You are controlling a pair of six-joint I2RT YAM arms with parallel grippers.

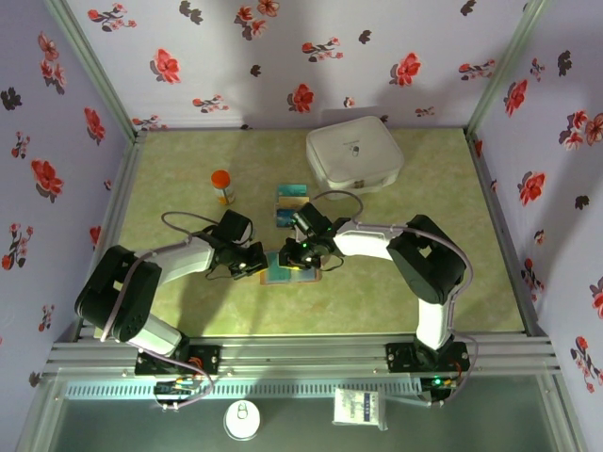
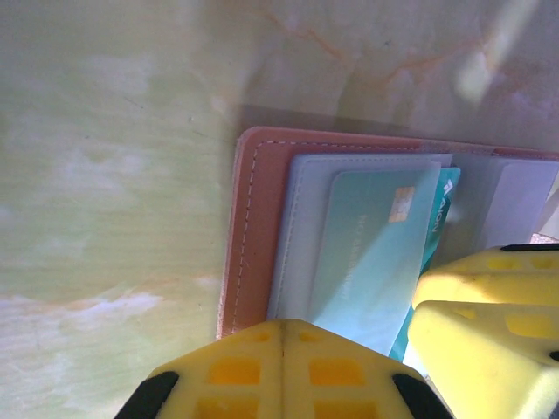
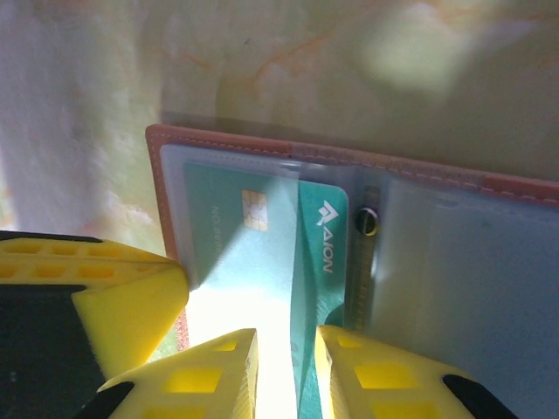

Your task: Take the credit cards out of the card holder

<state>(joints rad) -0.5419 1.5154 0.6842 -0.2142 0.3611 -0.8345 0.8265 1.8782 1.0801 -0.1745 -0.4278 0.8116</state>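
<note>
Left claw [image 2: 281, 339] shut, resting on card holder [image 2: 249, 236]; right claw [image 3: 286, 349] slightly parted astride lodged teal card [image 3: 244, 257]; three credit cards [image 1: 293, 192] out.

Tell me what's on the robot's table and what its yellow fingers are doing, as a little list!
card holder: brown, lying open, clear pocket inside
teal card: partly in that pocket
loose cards: three, lying beyond the card holder
left fingers: shut, over the card holder's edge
right fingers: apart, either side of the teal card's end
orange-capped bottle: standing left of the loose cards
white case: at the back, right of the loose cards
</note>
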